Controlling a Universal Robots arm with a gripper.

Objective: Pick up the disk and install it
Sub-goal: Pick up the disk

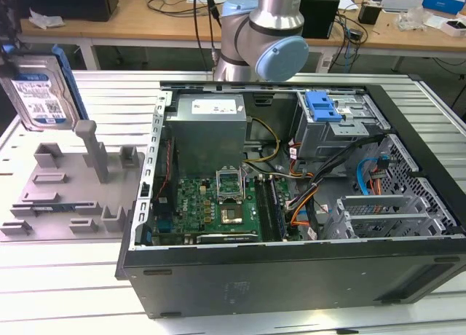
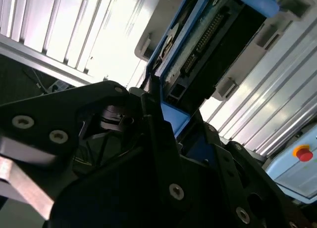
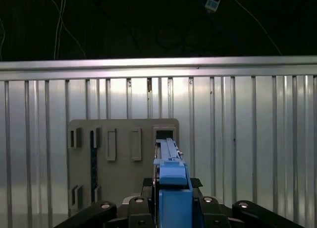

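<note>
Gripping the disk [image 1: 40, 87], the hand [image 3: 172, 183] hangs above the grey fixture [image 1: 62, 196].

The black metal gripper [image 2: 181, 121], its body studded with round silver screws, takes up the near half of the frame. Its 2 dark fingers [image 2: 152, 106] are closed against the blue plastic carrier frame of the flat rectangular hard drive, the disk [image 2: 198, 44]. The disk reaches away from the gripper toward a corner of the frame, tilted. Its underside faces the camera, with a circuit board and rows of connector pins. Behind it lies a ribbed silver metal table surface [image 2: 59, 25], brightly lit. Near the frame's edge, beyond the gripper, a round red button [image 2: 303, 152] sits on a light-blue box [image 2: 292, 171].
</note>
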